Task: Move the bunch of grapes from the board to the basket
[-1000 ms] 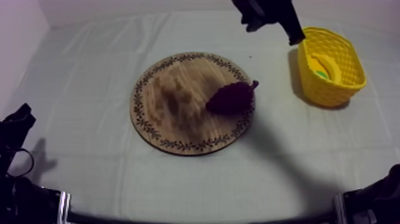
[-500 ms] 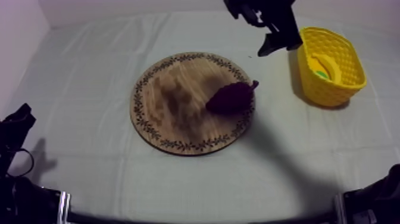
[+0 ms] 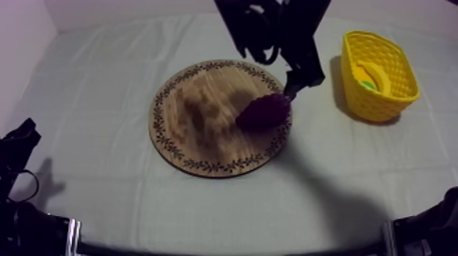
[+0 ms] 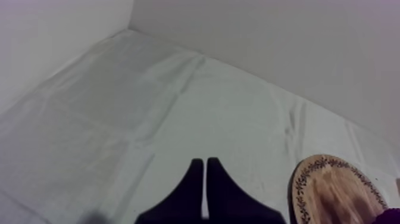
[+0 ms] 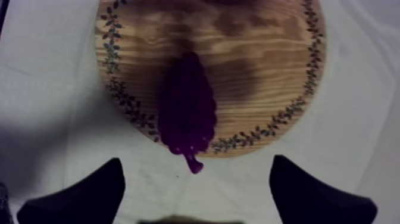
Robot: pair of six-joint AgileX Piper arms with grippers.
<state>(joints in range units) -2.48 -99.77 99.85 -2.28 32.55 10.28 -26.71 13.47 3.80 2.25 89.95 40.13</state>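
Observation:
The dark purple bunch of grapes (image 3: 264,112) lies on the right part of the round wooden board (image 3: 197,116), its stem poking over the patterned rim. My right gripper (image 3: 269,65) hangs over the board's far right edge, just behind the grapes, open with nothing in it. In the right wrist view the grapes (image 5: 187,110) lie on the board (image 5: 262,59) just ahead of my right gripper (image 5: 196,190), whose black fingers (image 5: 107,187) stand wide apart. The yellow basket (image 3: 402,88) stands at the right. My left gripper (image 4: 205,170) is shut, low at the left (image 3: 20,139).
A yellow fruit (image 3: 373,75) with a green spot lies inside the basket. Bare cloth (image 3: 95,82) spreads left of the board and along the front. The board's edge (image 4: 333,190) is beside my left gripper in the left wrist view.
My right gripper has swung from beside the basket leftward and down to the board's far edge by the grapes, and its fingers have spread open. The left arm has not moved.

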